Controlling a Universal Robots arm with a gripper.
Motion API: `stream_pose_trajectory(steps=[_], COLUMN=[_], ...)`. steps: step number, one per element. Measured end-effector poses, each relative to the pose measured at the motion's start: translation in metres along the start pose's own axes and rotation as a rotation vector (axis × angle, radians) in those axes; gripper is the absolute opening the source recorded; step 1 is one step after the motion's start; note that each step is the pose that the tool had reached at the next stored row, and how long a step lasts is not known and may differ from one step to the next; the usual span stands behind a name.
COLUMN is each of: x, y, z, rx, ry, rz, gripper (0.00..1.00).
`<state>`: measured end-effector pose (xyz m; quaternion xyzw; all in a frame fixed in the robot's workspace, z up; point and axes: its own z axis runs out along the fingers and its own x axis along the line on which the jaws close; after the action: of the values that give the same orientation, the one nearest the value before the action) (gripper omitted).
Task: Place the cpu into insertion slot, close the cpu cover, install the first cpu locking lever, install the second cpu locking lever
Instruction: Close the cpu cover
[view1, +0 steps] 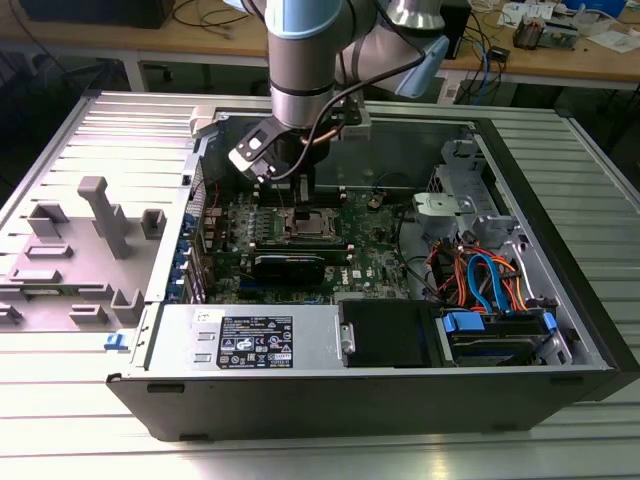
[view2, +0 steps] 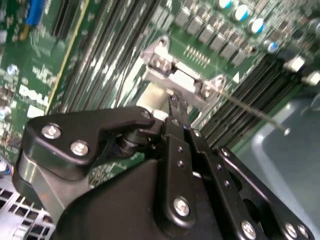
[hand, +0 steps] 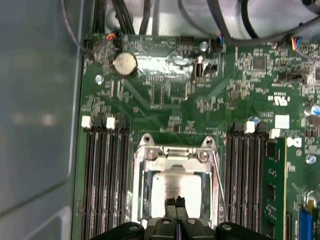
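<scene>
Gripper (hand: 175, 202) over cpu (hand: 191, 192), white-printed green motherboard (hand: 165, 100)

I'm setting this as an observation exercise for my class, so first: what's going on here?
A robot arm reaches down into an open computer case, its end effector shut and down at the processor socket on the motherboard. The cpu sits in the socket, and the cpu cover appears to lie down around it, the chip showing through its open middle. A thin locking lever beside the socket looks raised, not yet latched.
</scene>
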<state>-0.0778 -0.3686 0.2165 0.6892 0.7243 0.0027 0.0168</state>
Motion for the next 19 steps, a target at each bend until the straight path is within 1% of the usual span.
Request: stream_pose_trajectory(steps=[6,10,12,14,15,16,18,19], x=[0.0003,0.0004,0.0003,0.0006,0.0006,0.0003,0.0003,0.0003], y=[-0.0052,-0.0060,-0.0062,-0.0061,-0.0060,-0.0060,-0.0059,-0.0050], z=[0.0031,0.0100,0.0108,0.0099,0.0081,0.0038,-0.0003,-0.0007], rx=[-0.0001,0.0001,0.0003,-0.0006,-0.0006,0.0000,-0.0001,-0.0002], ry=[0.0032,0.0029,0.0027,0.0041,0.0042,0.0032,0.0034,0.0035], rz=[-0.002,-0.002,-0.002,-0.002,-0.002,-0.002,-0.002,-0.002], gripper=[0.12,0.12,0.12,0.12,0.12,0.12,0.12,0.12])
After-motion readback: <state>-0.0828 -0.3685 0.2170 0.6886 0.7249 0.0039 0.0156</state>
